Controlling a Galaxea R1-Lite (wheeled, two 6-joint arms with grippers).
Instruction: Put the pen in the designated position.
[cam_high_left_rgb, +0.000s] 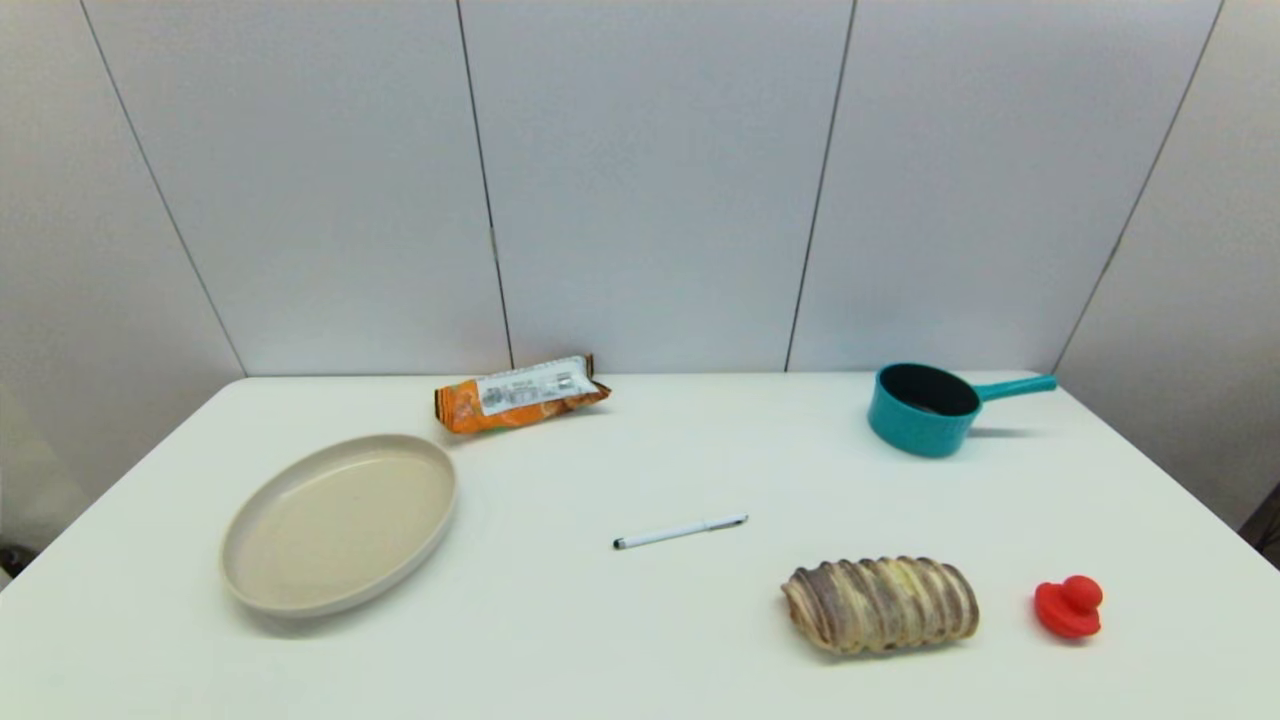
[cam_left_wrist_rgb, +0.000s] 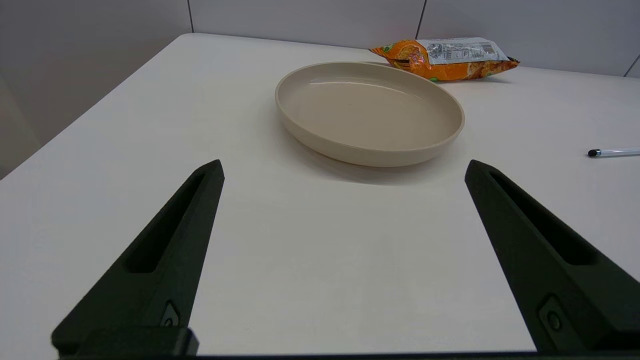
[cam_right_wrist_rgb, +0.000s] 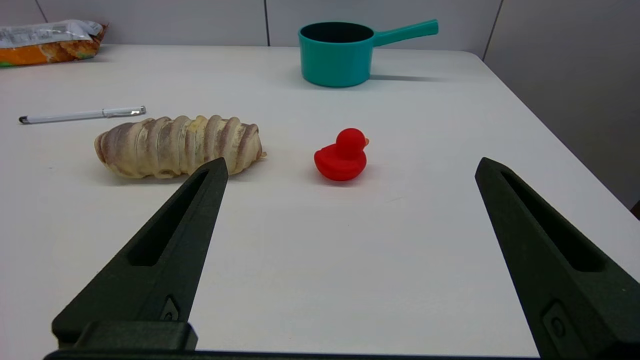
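The pen (cam_high_left_rgb: 680, 531) lies flat on the white table (cam_high_left_rgb: 600, 640) near its middle, black tip toward the left, touched by nothing — a beige oval plate (cam_high_left_rgb: 340, 522) sits to its left and a striped bread loaf (cam_high_left_rgb: 880, 603) just nearer and to the right. A red toy duck (cam_high_left_rgb: 1068, 606) rests right of the loaf, a teal saucepan (cam_high_left_rgb: 925, 408) stands far right, and an orange snack packet (cam_high_left_rgb: 520, 394) lies at the far edge. The left gripper (cam_left_wrist_rgb: 344, 170) hovers low over the near left of the table, jaws wide apart; the right gripper (cam_right_wrist_rgb: 350, 167) likewise at the near right — empty, fingers spread.
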